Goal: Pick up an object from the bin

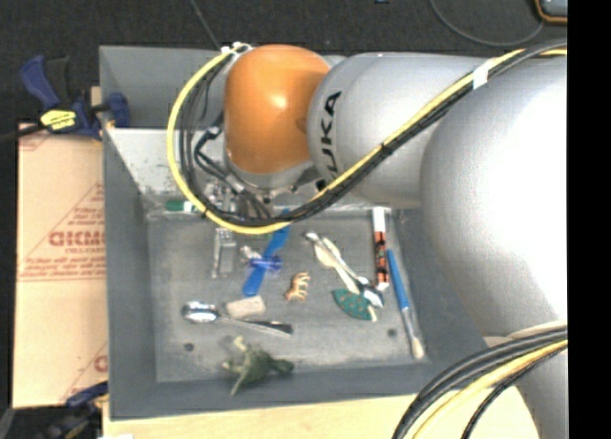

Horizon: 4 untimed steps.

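My gripper (pixel 225 256) hangs under the orange wrist cover, low over the back left part of the bin floor. Just to its right lies a blue plastic toy (pixel 263 266), long and cross-shaped, pointing diagonally. In front of the gripper rest a small beige block (pixel 246 307) and a shiny metal spoon (pixel 200 311). A small tan toy animal (pixel 299 285) lies right of the blue toy. I see nothing held by the gripper.
A white plastic utensil (pixel 334 258) and a teal leaf-shaped piece (pixel 351 303) lie at centre right. A blue pen (pixel 396 286) and a white marker (pixel 380 234) run along the right wall. A green toy dinosaur (pixel 253 367) sits at the front. The arm covers the bin's back.
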Each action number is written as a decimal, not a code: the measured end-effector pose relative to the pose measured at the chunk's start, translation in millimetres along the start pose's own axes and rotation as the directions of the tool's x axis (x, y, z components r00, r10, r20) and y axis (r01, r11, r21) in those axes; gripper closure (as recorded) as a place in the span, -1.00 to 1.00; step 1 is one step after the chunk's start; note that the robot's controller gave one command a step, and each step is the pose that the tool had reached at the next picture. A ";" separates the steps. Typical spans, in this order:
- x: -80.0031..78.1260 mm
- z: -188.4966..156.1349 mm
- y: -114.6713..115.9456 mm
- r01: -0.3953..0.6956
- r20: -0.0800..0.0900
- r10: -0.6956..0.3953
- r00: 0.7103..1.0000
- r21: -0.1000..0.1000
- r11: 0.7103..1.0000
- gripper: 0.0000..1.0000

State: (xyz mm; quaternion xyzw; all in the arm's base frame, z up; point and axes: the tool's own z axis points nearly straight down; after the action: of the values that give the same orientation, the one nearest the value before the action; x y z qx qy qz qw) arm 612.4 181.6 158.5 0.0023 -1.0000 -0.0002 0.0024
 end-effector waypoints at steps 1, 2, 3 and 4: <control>-1.9 -5.4 -1.0 -0.005 0.008 0.005 1.000 -0.002 1.000 -1.00; 39.1 88.9 -71.4 0.305 0.002 -0.305 0.952 0.002 0.952 -1.00; -11.7 86.5 -68.4 0.425 0.014 -0.425 0.905 0.002 0.905 -1.00; 23.8 86.3 -69.5 0.337 0.004 -0.337 0.941 0.000 0.941 -1.00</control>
State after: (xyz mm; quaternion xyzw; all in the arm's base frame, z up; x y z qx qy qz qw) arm 588.4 112.0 72.3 0.1733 -0.9849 -0.0011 0.0003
